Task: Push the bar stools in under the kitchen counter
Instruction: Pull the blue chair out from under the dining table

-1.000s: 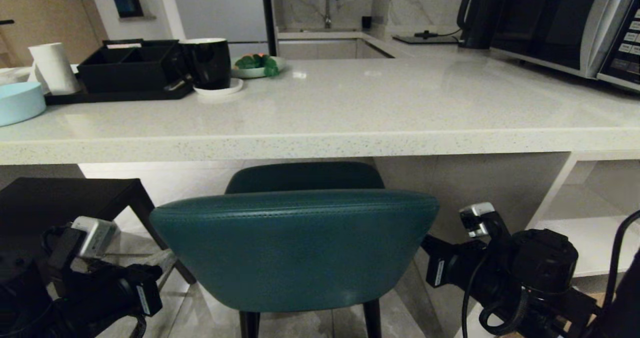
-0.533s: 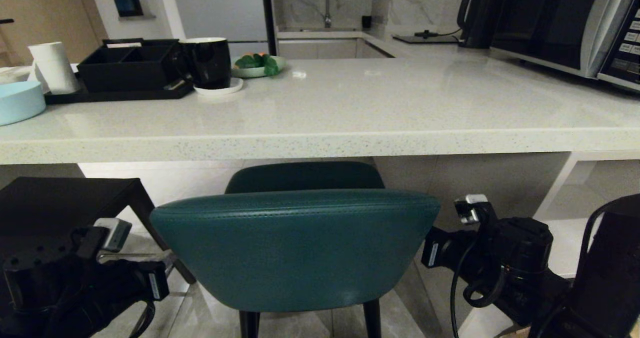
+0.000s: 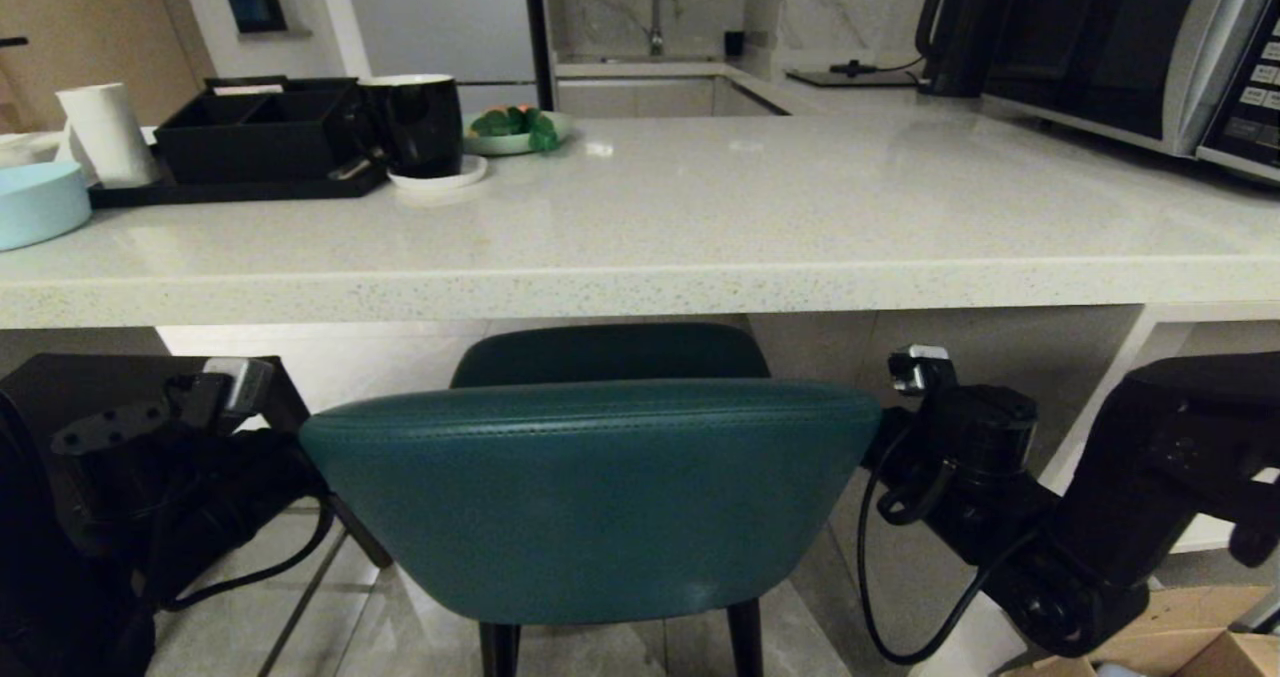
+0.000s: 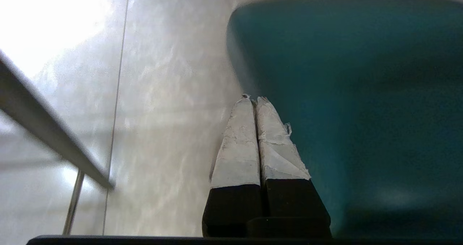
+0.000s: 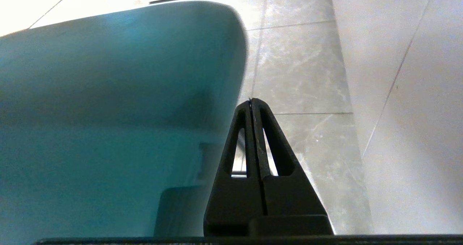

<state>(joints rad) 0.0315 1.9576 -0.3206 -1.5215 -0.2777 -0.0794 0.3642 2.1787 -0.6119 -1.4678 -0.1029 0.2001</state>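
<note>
Left hand sits at the left flank of the teal stool, fingers pressed flat together with nothing between them; white tape covers the fingertips. In the left wrist view the tips lie just beside the teal shell; contact cannot be confirmed. Right hand sits at the stool's right flank, its black fingers likewise closed on nothing, tips just beside the edge of the backrest. In the head view both arms flank the backrest, left arm low at left, right arm at right with its cable looping down.

Teal stool stands centred before the kitchen counter, backrest toward the camera; the front of its seat reaches under the speckled edge of the surface while the backrest lies outside it. Dark grey stool stands to the left, partly hidden behind the left arm, its seat below the slab's edge.

On the surface: black tray, black mug, white roll, pale blue bowl, plate of greens, microwave at right. Floor is pale tile.
</note>
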